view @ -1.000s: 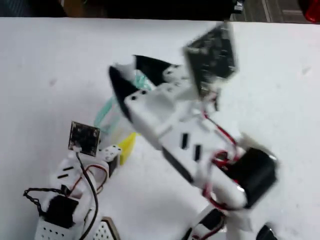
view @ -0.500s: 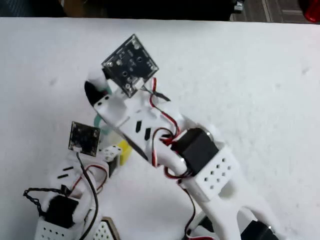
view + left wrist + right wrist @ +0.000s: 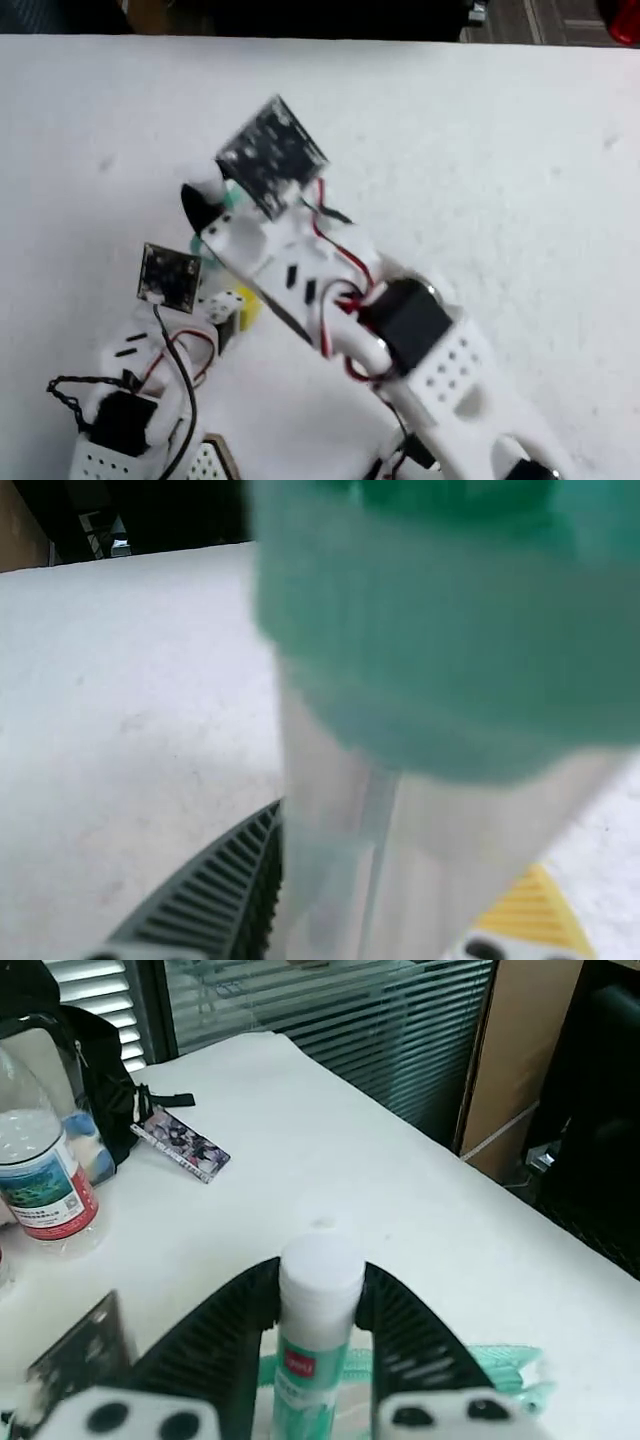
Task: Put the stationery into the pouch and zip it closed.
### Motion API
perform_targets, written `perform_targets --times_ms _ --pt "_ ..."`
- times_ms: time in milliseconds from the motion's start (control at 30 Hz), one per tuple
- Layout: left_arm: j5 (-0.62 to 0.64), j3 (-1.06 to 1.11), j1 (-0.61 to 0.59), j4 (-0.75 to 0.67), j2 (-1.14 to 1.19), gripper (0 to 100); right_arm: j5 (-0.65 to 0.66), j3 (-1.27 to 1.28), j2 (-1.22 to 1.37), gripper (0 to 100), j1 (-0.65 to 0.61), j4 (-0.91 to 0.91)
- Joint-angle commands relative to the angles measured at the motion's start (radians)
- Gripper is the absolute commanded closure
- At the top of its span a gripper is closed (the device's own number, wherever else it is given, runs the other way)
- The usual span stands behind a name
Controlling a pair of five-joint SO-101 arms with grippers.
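A glue stick (image 3: 318, 1305) with a white cap and green label stands upright between the black fingers of my right gripper (image 3: 320, 1285), which is shut on it. From above, the right gripper (image 3: 205, 200) and the glue stick's cap (image 3: 208, 186) sit left of centre, over the translucent green-trimmed pouch (image 3: 197, 244), most of which the arm hides. The pouch's green edge (image 3: 500, 1370) shows just beyond the stick. My left gripper (image 3: 240, 305) is at the near left. Up close, its ribbed black finger (image 3: 215, 905) and yellow finger (image 3: 530, 915) are shut on the pouch (image 3: 440, 680).
The white table (image 3: 480, 140) is bare to the right and far side. A water bottle (image 3: 40, 1180), a black bag (image 3: 90, 1070) and a small printed card (image 3: 185, 1142) lie farther off in the right wrist view.
The right arm swung left with the glue stick, from the table's centre to over the pouch, then shifted slightly nearer. The left arm has stayed still.
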Motion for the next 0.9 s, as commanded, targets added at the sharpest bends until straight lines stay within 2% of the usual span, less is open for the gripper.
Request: perform_targets --times_ms 0,67,133,300,500,633,800,867 --pt "-0.006 -0.031 -0.01 0.014 -0.005 73 0.02 0.046 -0.091 89.2 -0.001 0.005" --pt "-0.006 -0.031 -0.01 0.014 -0.005 73 0.018 0.078 -0.117 80.2 -0.001 0.007" --pt "-0.006 -0.031 -0.01 0.014 -0.005 73 0.012 0.091 -0.13 76.1 -0.001 0.008" --pt "-0.006 -0.029 -0.01 0.014 -0.005 73 0.012 0.084 -0.142 79.1 0.001 0.002" --pt "-0.006 -0.029 -0.002 0.015 -0.005 73 0.002 0.034 -0.133 79.3 0.081 0.01" --pt "-0.006 -0.031 -0.001 0.014 -0.005 76 -0.167 -0.068 -0.107 79.0 0.111 0.079" --pt "-0.012 -0.025 0.027 -0.018 -0.005 89 -0.259 -0.253 0.102 79.0 0.107 0.243" --pt "-0.012 -0.023 0.038 -0.018 -0.005 90 -0.325 -0.365 0.196 79.0 0.096 0.346"
